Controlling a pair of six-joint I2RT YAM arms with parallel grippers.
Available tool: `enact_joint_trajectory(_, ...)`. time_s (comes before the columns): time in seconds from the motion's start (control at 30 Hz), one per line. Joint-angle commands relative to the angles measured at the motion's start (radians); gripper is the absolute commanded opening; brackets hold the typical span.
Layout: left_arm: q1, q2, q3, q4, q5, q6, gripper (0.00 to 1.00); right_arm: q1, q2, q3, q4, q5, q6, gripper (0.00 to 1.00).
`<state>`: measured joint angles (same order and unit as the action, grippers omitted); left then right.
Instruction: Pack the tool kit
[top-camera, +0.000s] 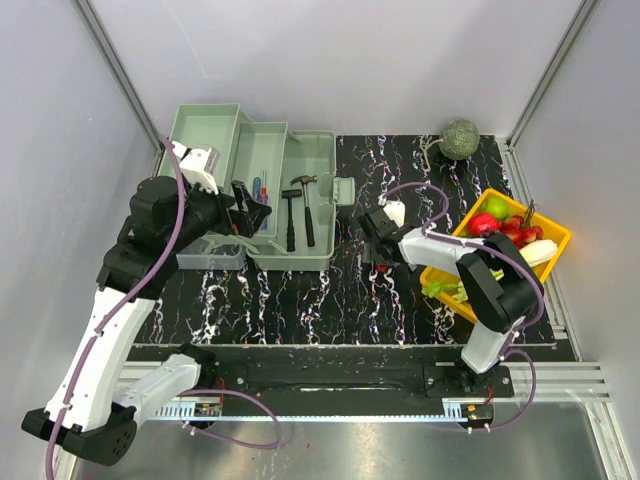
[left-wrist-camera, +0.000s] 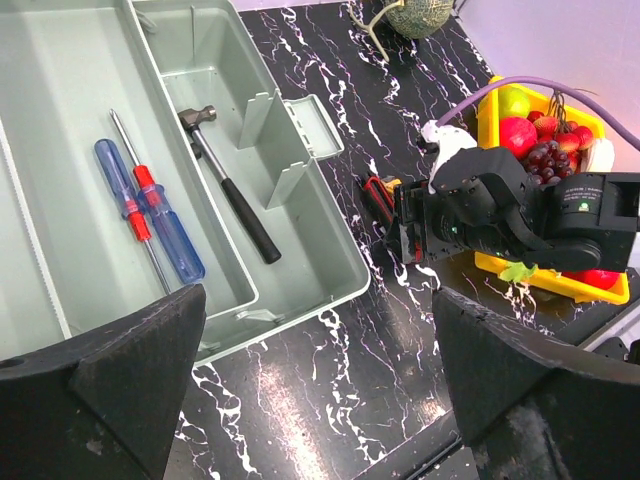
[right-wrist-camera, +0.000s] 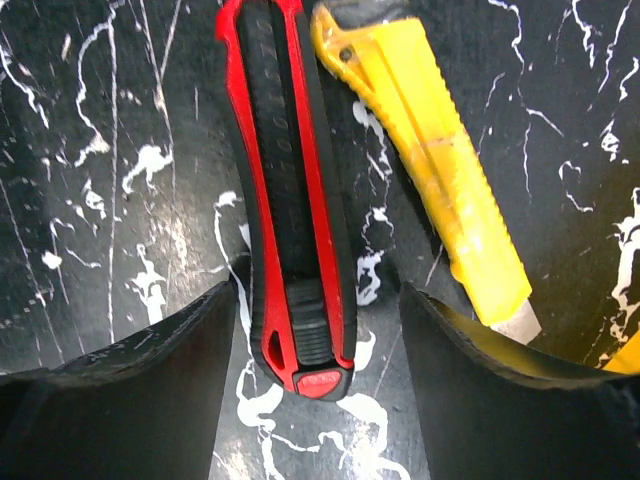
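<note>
Black marbled mat (top-camera: 330, 300) over the table; at its far left the toolbox (top-camera: 322, 160), pale grey-green, lid open, fold-out tray (top-camera: 262, 150) raised beside the main well. Left arm (top-camera: 110, 290) reaching from the near-left corner over the box's near side; left gripper (left-wrist-camera: 318, 310) above the near rim, fingers (left-wrist-camera: 130, 370) wide apart, nothing between them. Right arm (top-camera: 490, 290) bent leftward from the near right; right gripper (right-wrist-camera: 318, 370) low over the mat just right of the toolbox, fingers (right-wrist-camera: 150, 390) apart, one on each side of the butt end of the red tool (right-wrist-camera: 295, 200), a sliver of mat visible on either side, so not clamped. Yellow fruit tray (top-camera: 560, 236) at the right edge, partly under the right arm; green melon (top-camera: 460, 138) at the far right corner, well apart from the box. Hammer (left-wrist-camera: 230, 190), black-handled, flat and slanted in the main well; in the fold-out tray, two blue-handled screwdrivers with red collars (left-wrist-camera: 138, 200) side by side, touching. On the mat outside the box, the red tool with its black grip; yellow knife (right-wrist-camera: 440, 170) just beside it, near ends splayed apart, blade tip showing.
</note>
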<state>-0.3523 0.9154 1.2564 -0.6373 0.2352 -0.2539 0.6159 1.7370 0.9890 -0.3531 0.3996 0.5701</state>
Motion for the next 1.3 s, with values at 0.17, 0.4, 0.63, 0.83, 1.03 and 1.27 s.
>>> enact_joint_trajectory(0.17,0.003,-0.015,0.034,0.018,-0.016,0.012,0.99,-0.007,0.052,0.059,0.005,0.078,0.010,0.50)
enact_joint_trajectory(0.4,0.003,-0.010,0.015,0.037,0.006,-0.021,0.99,-0.007,-0.065,0.033,-0.053,0.038,0.045,0.22)
enact_joint_trajectory(0.63,0.003,0.011,-0.066,0.134,0.143,-0.103,0.99,-0.007,-0.270,-0.015,-0.098,-0.116,0.065,0.11)
enact_joint_trajectory(0.83,-0.008,0.057,-0.172,0.322,0.314,-0.249,0.99,-0.007,-0.520,-0.056,-0.144,-0.203,0.131,0.09)
enact_joint_trajectory(1.03,-0.161,0.154,-0.175,0.489,0.262,-0.338,0.99,-0.007,-0.750,-0.095,-0.058,-0.425,0.114,0.07)
enact_joint_trajectory(1.27,-0.373,0.338,0.026,0.446,0.090,-0.298,0.99,-0.005,-0.879,-0.078,0.005,-0.617,0.088,0.04)
